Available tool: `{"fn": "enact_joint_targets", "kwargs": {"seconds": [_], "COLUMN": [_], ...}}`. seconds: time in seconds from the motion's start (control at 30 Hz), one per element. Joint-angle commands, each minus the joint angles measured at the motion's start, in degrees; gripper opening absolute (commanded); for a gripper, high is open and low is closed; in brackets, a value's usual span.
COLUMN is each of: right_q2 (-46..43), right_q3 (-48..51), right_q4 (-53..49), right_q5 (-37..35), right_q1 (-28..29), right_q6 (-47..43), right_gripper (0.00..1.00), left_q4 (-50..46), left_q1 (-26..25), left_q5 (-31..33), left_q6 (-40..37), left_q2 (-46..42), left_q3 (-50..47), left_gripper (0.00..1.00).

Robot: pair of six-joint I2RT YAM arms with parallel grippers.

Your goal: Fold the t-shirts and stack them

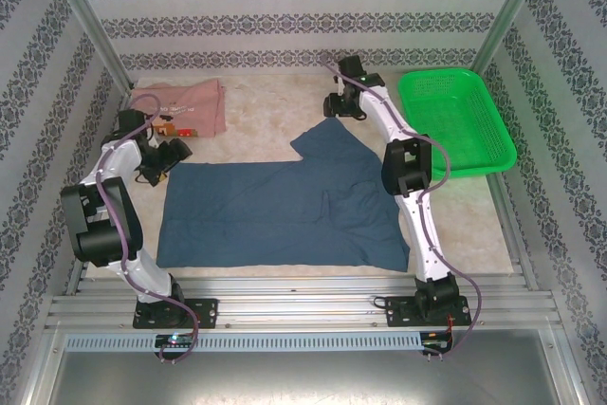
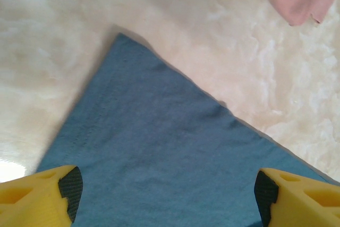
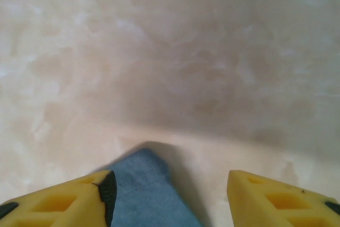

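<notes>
Blue shirt (image 1: 275,211) lies spread flat in the middle of the cream table (image 1: 256,106), with 1 sleeve pointing toward the far side. Left hand (image 1: 169,156) is at the shirt's far left corner. The left wrist view shows its 2 yellow fingers (image 2: 48,195) spread wide over that corner, released and grasping nothing. Right hand (image 1: 340,106) is at the end of the far sleeve. In the right wrist view its fingers (image 3: 276,198) are also parted with nothing grasped, and the sleeve tip (image 3: 141,190) lies between them. Whether either hand touches the cloth I cannot tell. Pink shirt (image 1: 185,104) lies in the far left corner, apart from the blue one. Green basket (image 1: 453,120) stands at the far right.
</notes>
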State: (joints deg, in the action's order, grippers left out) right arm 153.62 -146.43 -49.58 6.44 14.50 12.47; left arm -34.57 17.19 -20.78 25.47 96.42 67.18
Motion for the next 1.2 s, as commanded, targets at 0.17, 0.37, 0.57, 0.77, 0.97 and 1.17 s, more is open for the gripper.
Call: {"fn": "enact_joint_targets", "kwargs": {"seconds": [0.17, 0.37, 0.57, 0.77, 0.97, 1.17], "right_q2": [4.8, 5.4, 2.9, 0.9, -0.8, -1.7], "right_q3": [-2.9, -3.3, 0.6, 3.8, 6.4, 6.9], "right_q4": [-3.1, -2.5, -0.6, -0.7, -0.3, -0.5], "right_q5": [3.1, 3.7, 3.5, 3.5, 3.6, 3.6], "right_q1": [0.7, 0.9, 1.1, 1.2, 1.6, 2.0], "right_q6": [2.9, 4.4, 3.9, 2.8, 2.7, 3.2], "right_gripper": [0.53, 0.19, 0.10, 0.06, 0.04, 0.04], "left_q4": [-0.7, 1.6, 2.3, 4.2, 3.6, 1.5], "left_q1": [1.6, 2.6, 2.9, 3.0, 3.0, 2.8], "left_q5": [-2.0, -2.4, 0.2, 2.7, 2.2, 2.4], "left_q6": [-2.6, -3.0, -3.2, -2.8, -3.1, -3.7], "left_q2": [2.0, 4.6, 7.4, 11.2, 16.6, 21.0], "left_q3": [0.5, 0.7, 2.7, 6.2, 11.8, 14.8], "left_gripper": [0.85, 0.83, 0.80, 0.78, 0.72, 0.61]}}
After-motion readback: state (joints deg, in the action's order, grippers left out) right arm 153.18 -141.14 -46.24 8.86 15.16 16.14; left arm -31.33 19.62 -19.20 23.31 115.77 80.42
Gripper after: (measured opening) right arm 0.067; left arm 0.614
